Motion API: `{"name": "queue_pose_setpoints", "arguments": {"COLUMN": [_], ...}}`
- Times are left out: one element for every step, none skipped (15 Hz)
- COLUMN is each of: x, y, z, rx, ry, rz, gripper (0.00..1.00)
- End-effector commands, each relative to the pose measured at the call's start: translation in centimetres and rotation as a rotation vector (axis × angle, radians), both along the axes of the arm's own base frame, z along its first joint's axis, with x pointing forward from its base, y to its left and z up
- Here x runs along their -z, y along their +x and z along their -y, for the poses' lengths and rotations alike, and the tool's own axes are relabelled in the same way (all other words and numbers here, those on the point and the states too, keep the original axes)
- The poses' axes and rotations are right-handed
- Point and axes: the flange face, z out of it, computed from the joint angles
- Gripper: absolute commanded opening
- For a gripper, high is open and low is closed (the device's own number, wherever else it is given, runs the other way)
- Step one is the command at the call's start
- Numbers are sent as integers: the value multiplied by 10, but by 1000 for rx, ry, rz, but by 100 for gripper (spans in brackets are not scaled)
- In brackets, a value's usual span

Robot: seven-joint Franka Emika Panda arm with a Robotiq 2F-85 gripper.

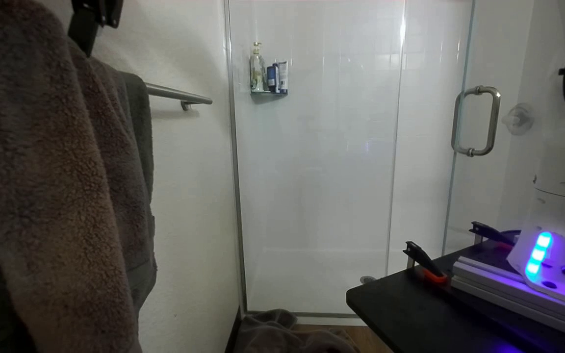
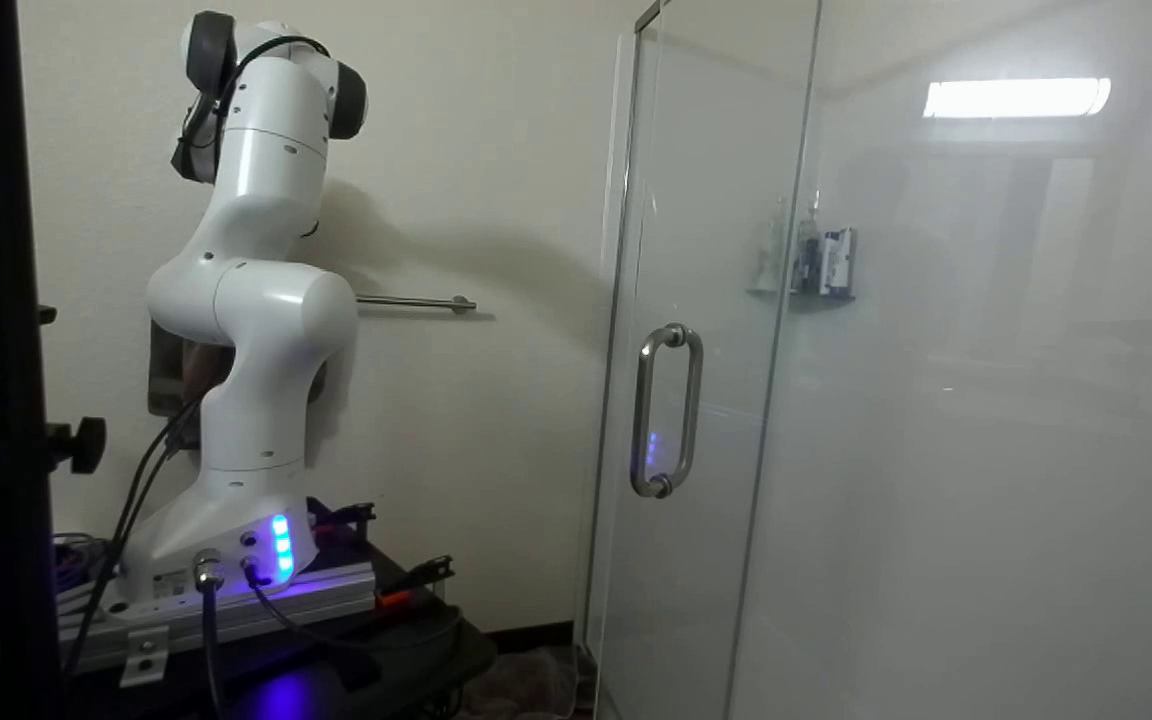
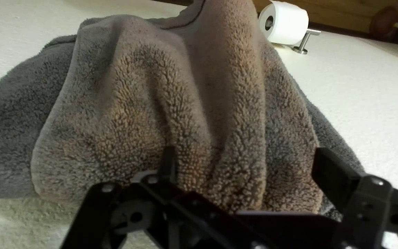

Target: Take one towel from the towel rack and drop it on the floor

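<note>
Right now my pincer [image 3: 244, 152] stands spread wide, its two fingers [image 3: 333, 176] well apart in front of the fluffy brown-grey towel [image 3: 192, 97], and whether they brush the pile I can't tell! There the towel hangs, on the towel rack [image 1: 179, 93] along the wall [image 1: 192, 196], folds spilling down over darker grey cloth [image 3: 12, 121]; below, a crumpled heap of grey-brown cloth [image 1: 287, 338] lies on the floor [image 1: 369, 339] by the shower glass [image 1: 321, 211]!
</note>
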Motion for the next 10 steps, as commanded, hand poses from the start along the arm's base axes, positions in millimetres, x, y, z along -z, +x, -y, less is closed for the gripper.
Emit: {"name": "queue_pose_setpoints", "arguments": {"x": [2,1,1,1,1,1,1,0,0,-1], "y": [-2,-4,-4,-5,-6,-6,-6,-5,-5,-4], "z": [-1,-2,-1,-1,-1,-1,-1,0,0,2], "rx": [-5,-9,-13,-13,-13,-12,-11,-6,-2,7], "ry": [0,1,2,0,1,2,3,4,6,9], "rz": [-1,4,12,14,10,11,12,15,17,23], "gripper": [74,66,60,53,46,39,32,25,19,10]}}
